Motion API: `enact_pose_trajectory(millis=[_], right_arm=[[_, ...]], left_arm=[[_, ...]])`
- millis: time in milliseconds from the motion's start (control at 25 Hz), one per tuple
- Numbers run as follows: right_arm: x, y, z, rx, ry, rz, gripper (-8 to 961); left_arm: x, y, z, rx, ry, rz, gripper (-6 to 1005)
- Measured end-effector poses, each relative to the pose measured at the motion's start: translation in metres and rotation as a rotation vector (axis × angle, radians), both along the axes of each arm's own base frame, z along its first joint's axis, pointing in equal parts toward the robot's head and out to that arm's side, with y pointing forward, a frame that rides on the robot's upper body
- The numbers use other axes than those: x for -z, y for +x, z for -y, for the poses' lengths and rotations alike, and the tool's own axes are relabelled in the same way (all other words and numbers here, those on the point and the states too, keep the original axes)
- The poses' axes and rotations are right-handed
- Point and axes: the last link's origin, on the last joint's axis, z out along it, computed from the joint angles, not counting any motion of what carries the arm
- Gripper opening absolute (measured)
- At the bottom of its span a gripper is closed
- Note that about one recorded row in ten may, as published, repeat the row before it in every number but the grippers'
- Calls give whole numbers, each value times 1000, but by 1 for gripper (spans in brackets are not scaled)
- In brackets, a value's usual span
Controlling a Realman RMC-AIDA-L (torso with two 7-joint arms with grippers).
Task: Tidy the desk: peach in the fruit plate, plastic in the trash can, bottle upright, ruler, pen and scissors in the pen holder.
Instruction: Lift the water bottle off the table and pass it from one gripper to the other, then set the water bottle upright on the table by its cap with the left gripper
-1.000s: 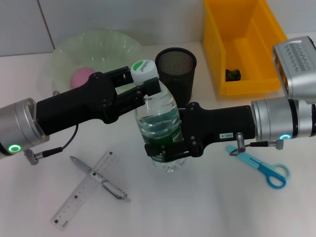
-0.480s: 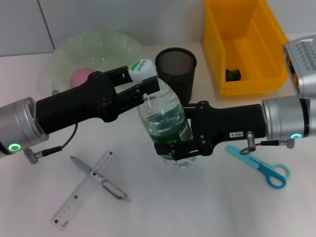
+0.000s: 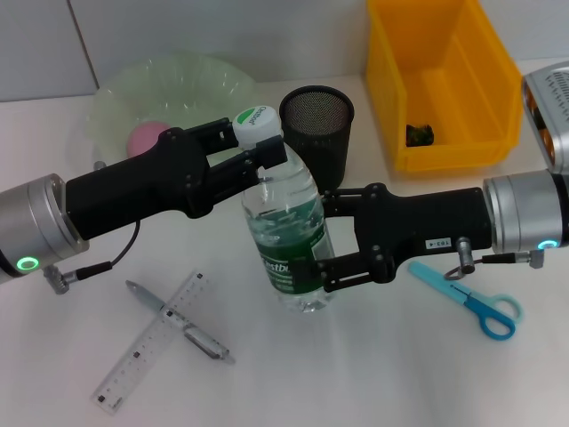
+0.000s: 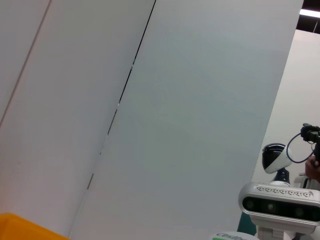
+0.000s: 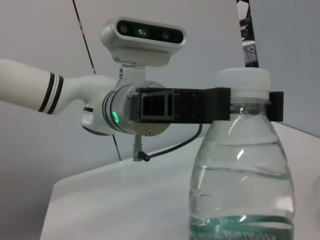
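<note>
The clear water bottle (image 3: 289,236) with a green label hangs tilted above mid-table. My left gripper (image 3: 267,151) is shut on its neck just under the white cap (image 3: 256,124). The right wrist view shows that grip, the black fingers (image 5: 200,105) clamping below the cap (image 5: 243,80). My right gripper (image 3: 325,240) is open, its fingers spread on either side of the bottle's right flank without pressing it. A pink peach (image 3: 145,138) lies in the pale green fruit plate (image 3: 191,76). The ruler (image 3: 151,342), pen (image 3: 178,322) and blue scissors (image 3: 467,298) lie on the table. The black mesh pen holder (image 3: 316,124) stands behind the bottle.
The yellow bin (image 3: 440,80) at the back right holds a small dark scrap (image 3: 420,133). The left wrist view shows mostly wall and the right arm's camera housing (image 4: 280,200).
My right gripper has stayed open and drawn back slightly to the right. The bottle still leans slightly, held at the neck by the left gripper.
</note>
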Motion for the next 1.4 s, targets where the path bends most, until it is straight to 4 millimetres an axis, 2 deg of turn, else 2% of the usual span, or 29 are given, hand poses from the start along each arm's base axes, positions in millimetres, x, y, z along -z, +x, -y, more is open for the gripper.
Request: enact_pose_trajectory(millis=[360, 560, 880, 1080, 1400], right_arm=[[-12, 7, 4, 25, 18, 19, 805], [-25, 19, 5, 75, 53, 11, 805], [-44, 46, 5, 196, 130, 6, 806], [-52, 59, 7, 258, 171, -21, 806], [-54, 64, 9, 288, 189, -34, 806]], left_arm=[[0, -1, -1, -8, 8, -8, 442], [-1, -7, -3, -24, 46, -24, 441], [-10, -23, -7, -72, 160, -40, 442], [-13, -41, -7, -116, 294, -71, 440], [-9, -57, -3, -167, 455, -71, 439]])
